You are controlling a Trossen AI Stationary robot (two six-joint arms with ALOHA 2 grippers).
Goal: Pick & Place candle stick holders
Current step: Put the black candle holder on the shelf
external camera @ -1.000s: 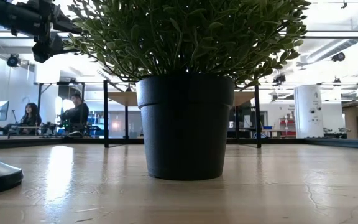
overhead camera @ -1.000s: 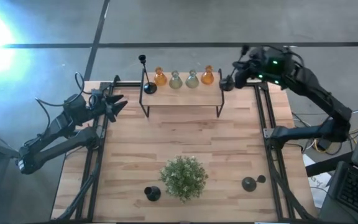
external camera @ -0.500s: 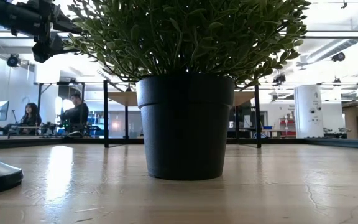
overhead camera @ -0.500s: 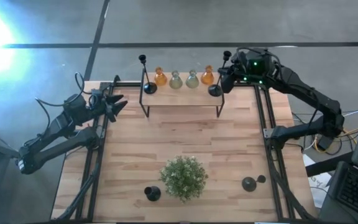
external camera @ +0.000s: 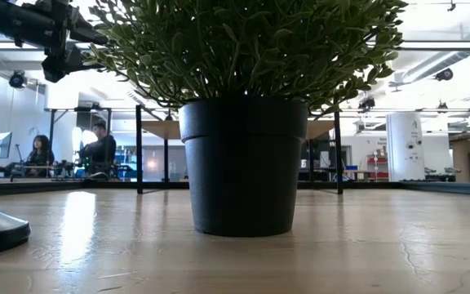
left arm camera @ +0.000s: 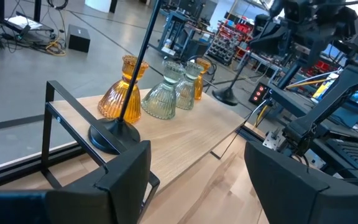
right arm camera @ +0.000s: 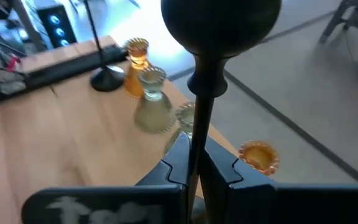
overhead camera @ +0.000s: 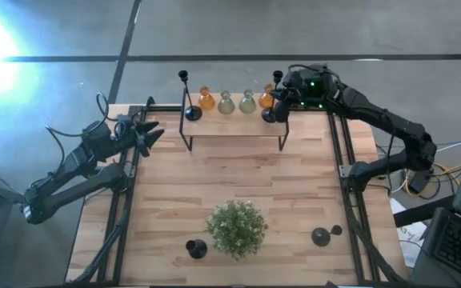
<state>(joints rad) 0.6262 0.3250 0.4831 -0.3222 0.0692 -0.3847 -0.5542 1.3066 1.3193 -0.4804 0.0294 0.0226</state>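
Note:
A black candle stick holder is in my shut right gripper at the right end of the raised shelf, beside an orange vase. It also shows in the left wrist view. A second holder stands by its base on the shelf's left end. A third stands near the table's near edge, and a fourth lies at the near right. My left gripper is open and empty, left of the shelf. My right gripper pinches the holder's thin stem between its two fingers, in the upper part below the cup. The fingers come from the table's right and lie across the stem. The holder stands upright. Whether its base touches the shelf I cannot tell.
Orange and grey-green glass vases stand in a row along the shelf between the two holders. A potted plant stands at the near middle and fills the low view. People sit in the room behind.
My right gripper has carried the holder toward the table's left, from beyond the shelf's right end to over that end, beside the orange vase. The holder has stayed upright in the hold.

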